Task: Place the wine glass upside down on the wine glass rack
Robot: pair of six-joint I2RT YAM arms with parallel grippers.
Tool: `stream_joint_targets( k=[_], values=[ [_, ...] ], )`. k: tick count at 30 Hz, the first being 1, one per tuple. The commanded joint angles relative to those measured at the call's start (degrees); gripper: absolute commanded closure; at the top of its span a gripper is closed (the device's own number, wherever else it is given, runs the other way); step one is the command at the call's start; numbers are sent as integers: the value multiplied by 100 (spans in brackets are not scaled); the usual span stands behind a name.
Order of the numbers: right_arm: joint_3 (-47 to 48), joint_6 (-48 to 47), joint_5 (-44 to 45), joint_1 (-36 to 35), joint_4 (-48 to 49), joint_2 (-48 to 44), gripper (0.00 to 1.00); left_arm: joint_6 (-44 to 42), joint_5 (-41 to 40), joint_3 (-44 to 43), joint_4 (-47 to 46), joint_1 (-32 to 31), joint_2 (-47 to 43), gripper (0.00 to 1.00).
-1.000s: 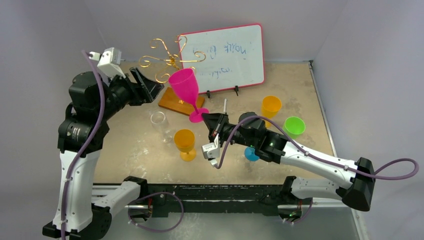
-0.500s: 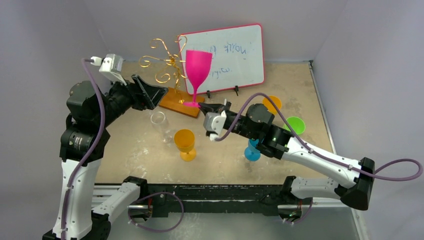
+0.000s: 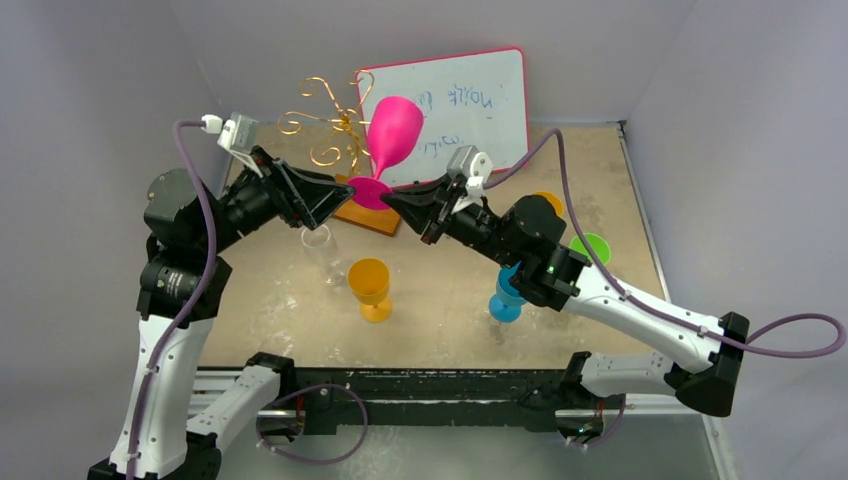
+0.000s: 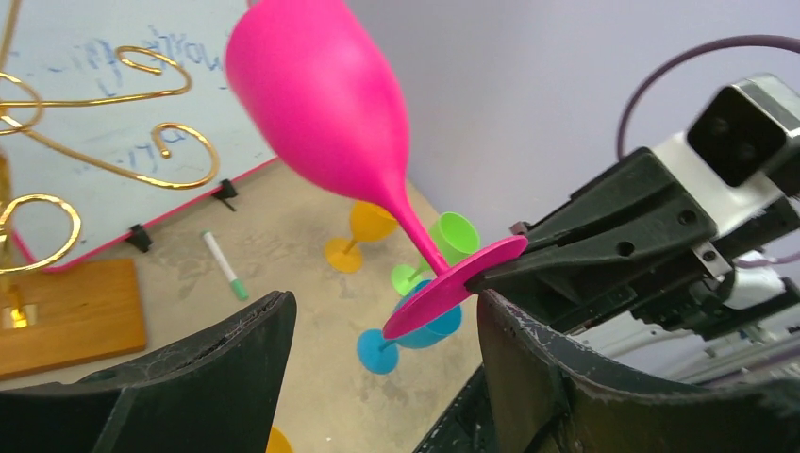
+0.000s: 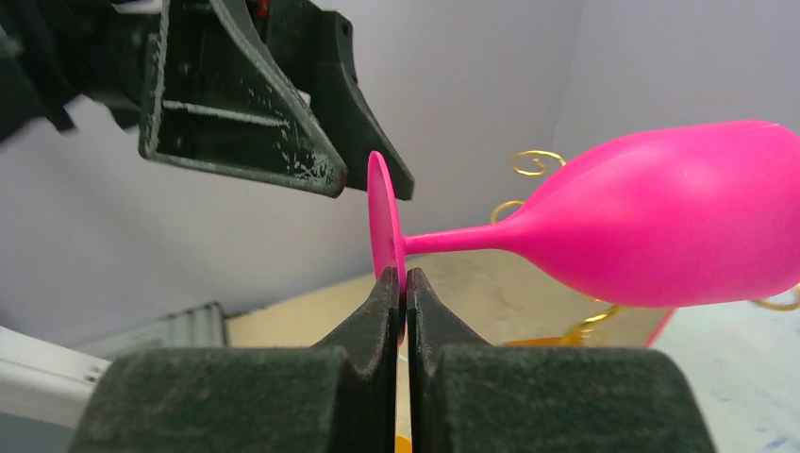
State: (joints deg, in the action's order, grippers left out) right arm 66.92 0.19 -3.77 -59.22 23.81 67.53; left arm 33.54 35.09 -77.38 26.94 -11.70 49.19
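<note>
Plainly, the pink wine glass point(image 3: 392, 125) hangs in the air, not on the worktop point(image 3: 450, 290). It is tilted nearly onto its side, its bowl point(image 4: 321, 94) toward the whiteboard point(image 3: 470, 100), just beside the curled gold arms of the wine glass rack point(image 3: 335, 125) and above the right end of its wooden base. The right gripper point(image 5: 404, 283) is pinched tight on the thin rim of the glass's foot point(image 5: 382, 222), its two pads meeting on either face of the disc. The left gripper point(image 3: 335, 190) has its jaws wide apart with the foot lying between them; whether either finger touches the disc cannot be told. The glass looks like opaque moulded plastic, so it is probably light, stiff and not easily broken, but its smooth matte skin could be slippery. A pinch at the very edge of the foot puts the whole bowl far out on a lever, so the glass could swivel between the pads as it is turned over. A surer hold would likely be across the flat faces of the foot deeper in, or on the stem point(image 5: 453, 241) close under the bowl. Holding near the bowl would leave the foot and lower stem free to slide into a wire curl.
</note>
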Motion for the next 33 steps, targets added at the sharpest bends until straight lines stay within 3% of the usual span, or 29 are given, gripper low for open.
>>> stream_joint_targets(
  k=[1, 4, 6, 9, 14, 17, 22, 23, 28, 33],
  values=[
    [333, 1584, -135, 1, 709, -32, 100, 620, 718, 192, -1214, -16, -86, 31],
    [466, 1946, -265, 3, 658, -3, 100, 709, 837, 280, -1349, -21, -94, 33],
    [504, 2103, -375, 3, 659, -8, 100, 741, 863, 316, -1389, -22, -106, 40],
    [507, 2234, -396, 7, 669, -35, 100, 854, 920, 361, -1511, -22, -90, 60],
    [594, 2248, -346, 7, 460, -14, 100, 1233, 995, 521, -2061, -18, -194, 81],
    [583, 2271, -314, 4, 407, 5, 100, 1347, 986, 626, -2261, -21, -286, 100],
    [557, 2293, -239, 4, 396, 7, 100, 1229, 740, 622, -2106, -22, -320, 100],
    [545, 2293, -201, 6, 389, -9, 96, 1174, 669, 619, -2051, -19, -313, 100],
    [381, 2247, -28, 7, 380, -197, 48, 1135, 317, 625, -1988, -21, -286, 100],
    [53, 2138, 144, 6, 340, -518, 23, 1126, -89, 495, -1905, -15, -194, 100]
  ],
)
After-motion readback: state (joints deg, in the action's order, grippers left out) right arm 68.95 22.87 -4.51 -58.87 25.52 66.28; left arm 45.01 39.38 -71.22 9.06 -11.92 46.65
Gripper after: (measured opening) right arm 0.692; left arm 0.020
